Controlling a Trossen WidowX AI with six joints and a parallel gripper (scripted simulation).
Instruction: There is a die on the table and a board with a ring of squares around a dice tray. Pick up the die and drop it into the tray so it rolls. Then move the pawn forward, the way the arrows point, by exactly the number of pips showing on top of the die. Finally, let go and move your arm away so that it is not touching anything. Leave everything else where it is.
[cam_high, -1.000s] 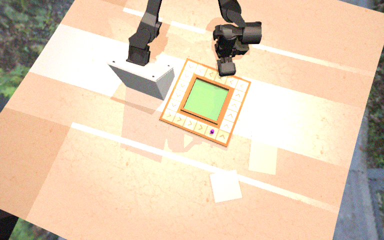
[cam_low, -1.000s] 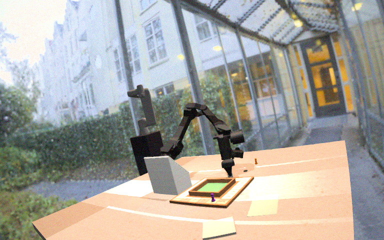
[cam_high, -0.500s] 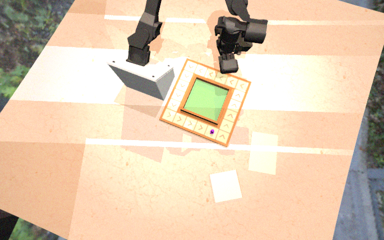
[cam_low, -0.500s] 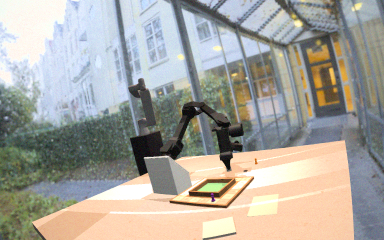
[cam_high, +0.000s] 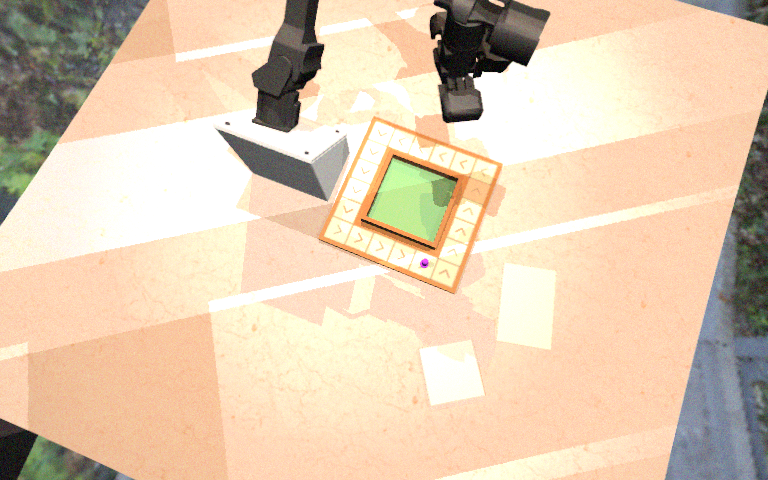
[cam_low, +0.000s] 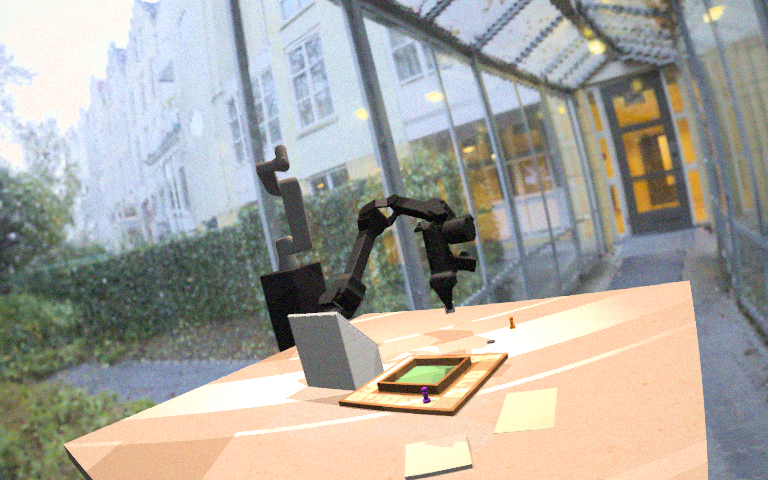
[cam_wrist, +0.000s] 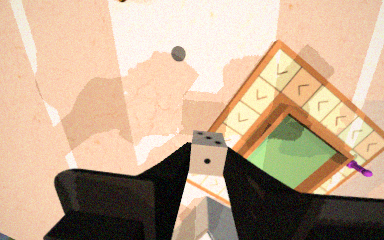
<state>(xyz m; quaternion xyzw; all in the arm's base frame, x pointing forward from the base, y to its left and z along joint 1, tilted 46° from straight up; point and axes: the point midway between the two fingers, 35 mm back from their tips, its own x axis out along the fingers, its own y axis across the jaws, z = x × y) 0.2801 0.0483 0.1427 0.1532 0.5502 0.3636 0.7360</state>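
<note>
My gripper (cam_high: 462, 114) (cam_low: 450, 308) (cam_wrist: 206, 149) is shut on the small pale grey die (cam_low: 450, 310) (cam_wrist: 207, 159) and holds it in the air behind the board, off the table. In the wrist view the die shows one pip on one face and three on another; the top view hides it. The board (cam_high: 468, 210) (cam_low: 481, 370) (cam_wrist: 322, 103) has a ring of arrow squares around the green-floored tray (cam_high: 404, 195) (cam_low: 424, 374) (cam_wrist: 280, 157), which holds nothing visible. The purple pawn (cam_high: 424, 263) (cam_low: 425, 395) (cam_wrist: 360, 169) stands upright on the near row, one square before the near right corner.
A grey wedge-shaped block (cam_high: 283, 164) (cam_low: 325, 350) stands left of the board. A dark disc (cam_low: 491, 341) (cam_wrist: 178, 53) lies behind the board, with an orange pawn (cam_low: 511, 322) farther back. Two pale flat sheets (cam_high: 526, 305) (cam_high: 452, 373) (cam_low: 527, 410) (cam_low: 438, 457) lie at the near right.
</note>
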